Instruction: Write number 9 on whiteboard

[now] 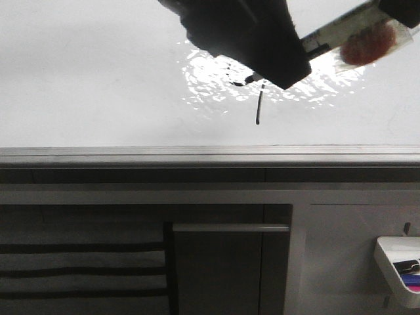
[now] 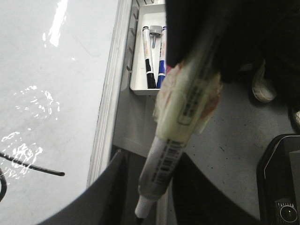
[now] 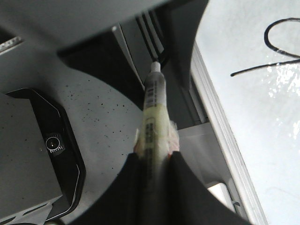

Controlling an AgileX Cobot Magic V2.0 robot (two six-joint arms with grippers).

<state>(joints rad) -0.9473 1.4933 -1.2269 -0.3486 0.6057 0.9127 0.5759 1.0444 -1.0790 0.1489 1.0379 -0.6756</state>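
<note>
The whiteboard [image 1: 98, 79] fills the upper front view, with a glare patch at its middle. On it is the number 9 [image 1: 259, 108]: its straight tail shows, and its loop is mostly hidden behind my left gripper [image 1: 252, 42]. The strokes also appear in the wrist views, number 9 [image 2: 33, 166] and number 9 [image 3: 262, 67]. My right gripper [image 3: 154, 157] is shut on a taped white marker [image 3: 154, 108]. The marker [image 2: 164, 159] points its tip between the fingers of my left gripper [image 2: 153, 157], which stands open with a gap on one side.
A grey metal edge strip [image 1: 210, 156] borders the board. A small white tray [image 2: 147, 51] with spare markers hangs beside it, seen also as the tray [image 1: 400, 269] at the lower right. A black device [image 3: 51, 140] sits on the grey floor.
</note>
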